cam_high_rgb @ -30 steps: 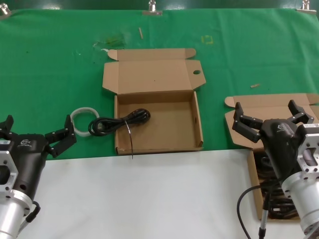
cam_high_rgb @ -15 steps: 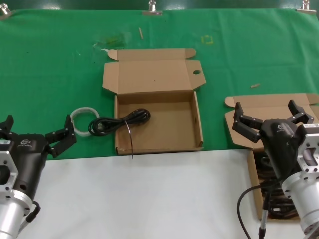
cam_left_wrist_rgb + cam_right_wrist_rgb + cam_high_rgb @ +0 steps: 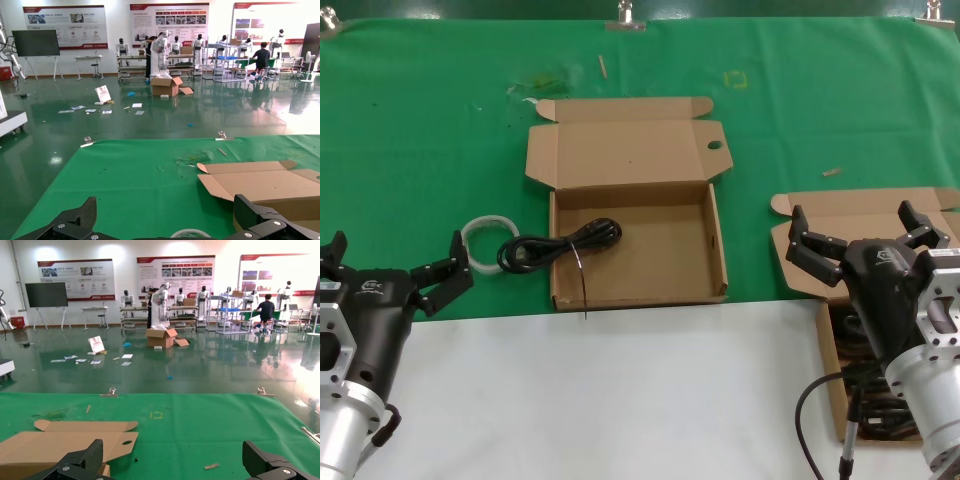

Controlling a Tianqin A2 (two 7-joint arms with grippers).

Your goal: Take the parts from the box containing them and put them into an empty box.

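The empty box (image 3: 720, 262), with a small round hole in its open lid, sits mid-table; its lid also shows in the left wrist view (image 3: 260, 182) and the right wrist view (image 3: 55, 444). One black coiled cable (image 3: 560, 245) lies across its left wall, half inside and half on the green cloth. At the right edge stands the box containing the parts (image 3: 880, 212), with dark cables (image 3: 855, 332) inside, mostly hidden by my right arm. My right gripper (image 3: 865, 237) (image 3: 175, 461) hovers open over that box. My left gripper (image 3: 390, 263) (image 3: 167, 221) hangs open at the lower left, holding nothing.
A white translucent ring (image 3: 488, 233) (image 3: 190, 233) lies on the green cloth (image 3: 420, 130) just left of the cable. A white table strip (image 3: 620, 400) runs along the front. Small scraps (image 3: 831, 171) dot the cloth.
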